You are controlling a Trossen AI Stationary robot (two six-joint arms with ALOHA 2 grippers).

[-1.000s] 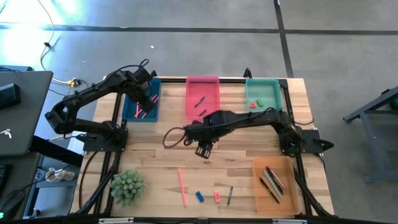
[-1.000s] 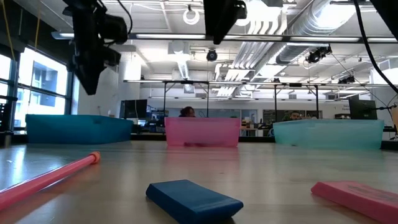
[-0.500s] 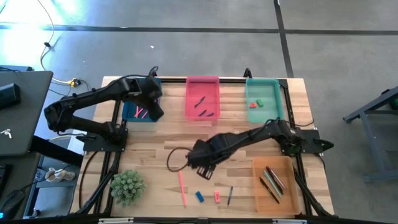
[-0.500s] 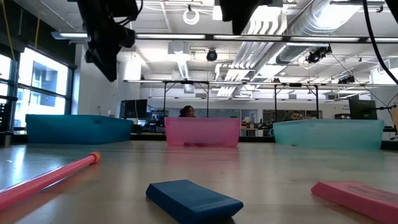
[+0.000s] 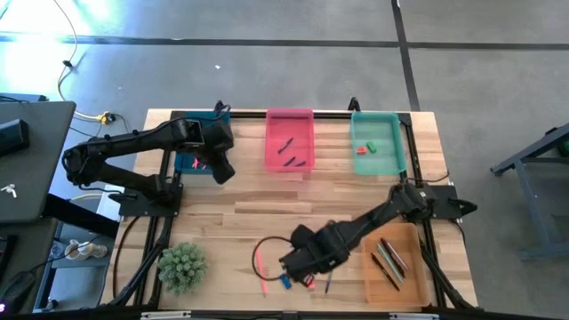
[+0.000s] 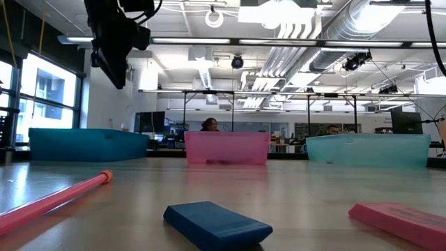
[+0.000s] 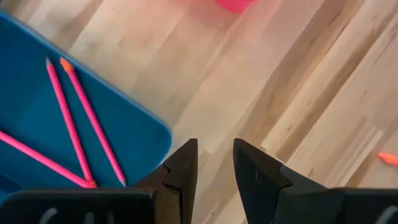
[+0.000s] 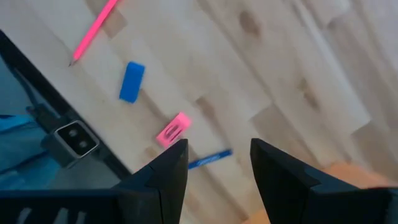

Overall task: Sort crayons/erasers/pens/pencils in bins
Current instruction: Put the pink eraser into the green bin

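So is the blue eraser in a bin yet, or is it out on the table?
Out. The blue eraser lies flat on the bare wooden table, near the pink eraser, not inside any bin.

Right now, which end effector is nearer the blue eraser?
The right end effector, high above the table and off to the side of the blue eraser. The left end effector is far off, beside the dark blue bin.

The table (image 5: 267, 200) is showing pale striped wood grain; a dark blue bin (image 5: 191, 158) is carrying bright pink sticks (image 7: 68, 127), the middle bin (image 5: 290, 121) is glowing pink, the next (image 5: 376, 124) is reading teal, and a translucent orange bin (image 5: 378, 283) is sitting nearest. A blue eraser (image 8: 132, 81), a pink eraser (image 8: 172, 130) and a green spiky plant (image 5: 182, 266) are standing out against black arms
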